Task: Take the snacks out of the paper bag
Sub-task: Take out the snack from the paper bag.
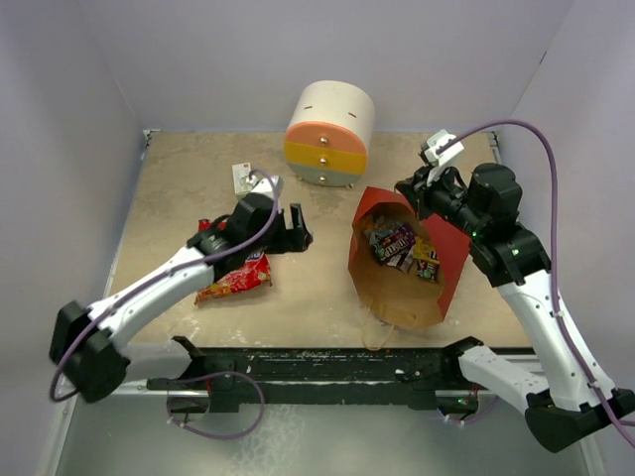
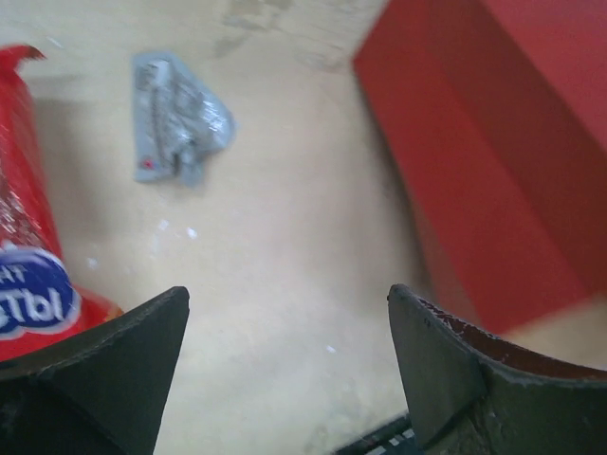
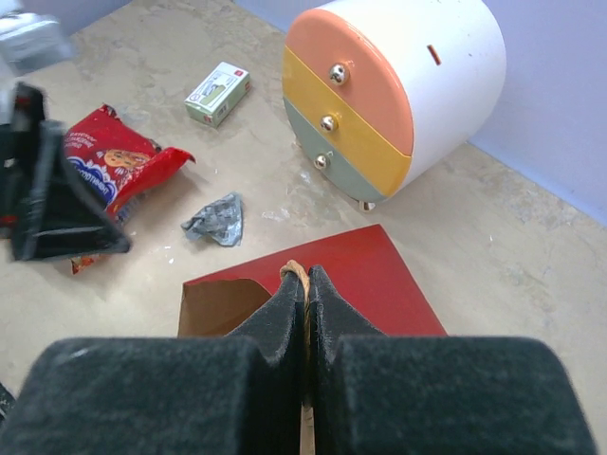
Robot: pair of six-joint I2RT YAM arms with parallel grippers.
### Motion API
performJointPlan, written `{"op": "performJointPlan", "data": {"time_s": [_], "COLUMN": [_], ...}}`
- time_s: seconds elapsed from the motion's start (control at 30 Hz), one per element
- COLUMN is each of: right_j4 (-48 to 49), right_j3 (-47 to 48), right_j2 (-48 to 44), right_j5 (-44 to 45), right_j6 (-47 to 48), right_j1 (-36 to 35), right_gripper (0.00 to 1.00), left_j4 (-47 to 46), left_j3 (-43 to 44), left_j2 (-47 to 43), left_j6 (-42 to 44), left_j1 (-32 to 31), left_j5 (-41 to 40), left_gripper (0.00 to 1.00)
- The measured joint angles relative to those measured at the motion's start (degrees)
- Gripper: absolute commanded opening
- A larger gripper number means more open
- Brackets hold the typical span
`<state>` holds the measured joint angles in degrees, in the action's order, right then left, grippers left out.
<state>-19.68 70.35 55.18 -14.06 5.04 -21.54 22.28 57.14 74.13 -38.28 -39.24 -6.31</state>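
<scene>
The paper bag [image 1: 399,294] holds several candy wrappers [image 1: 396,242].

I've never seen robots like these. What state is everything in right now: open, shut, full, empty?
Paper bag: open, candies inside.
Right hand: shut on the bag's handle.
Left hand: open, empty, over the table.
Red chip bag: out, lying on the table.
Silver wrapper: out, crumpled on the table.
Drawer unit: all three drawers shut.
Small white-green box: closed.
</scene>
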Motion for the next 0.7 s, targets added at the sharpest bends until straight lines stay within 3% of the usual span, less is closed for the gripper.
{"op": "performJointPlan", "data": {"time_s": [0.2, 0.4, 0.7], "right_j4": [1.25, 2.49, 1.11], "right_j3": [0.0, 0.0, 1.6], "right_j2": [1.53, 3.26, 5.97], "right_j5": [-0.02, -0.28, -0.37], "right_j6": [-2.21, -4.96, -6.69], "right_j1": [0.0, 0.0, 0.0], "right_gripper": [0.0, 0.0, 0.0], "left_j4": [-0.31, -0.07, -3.1], "left_j3": [-8.02, -7.98, -4.83], "left_j2": [-12.98, -13.51, -9.92], "left_j6": [-6.21, -7.43, -3.87], "left_j1": [-10.34, -21.35, -29.97], "left_j5": [3.1, 0.39, -6.71], "left_gripper": [0.87, 0.86, 0.82]}}
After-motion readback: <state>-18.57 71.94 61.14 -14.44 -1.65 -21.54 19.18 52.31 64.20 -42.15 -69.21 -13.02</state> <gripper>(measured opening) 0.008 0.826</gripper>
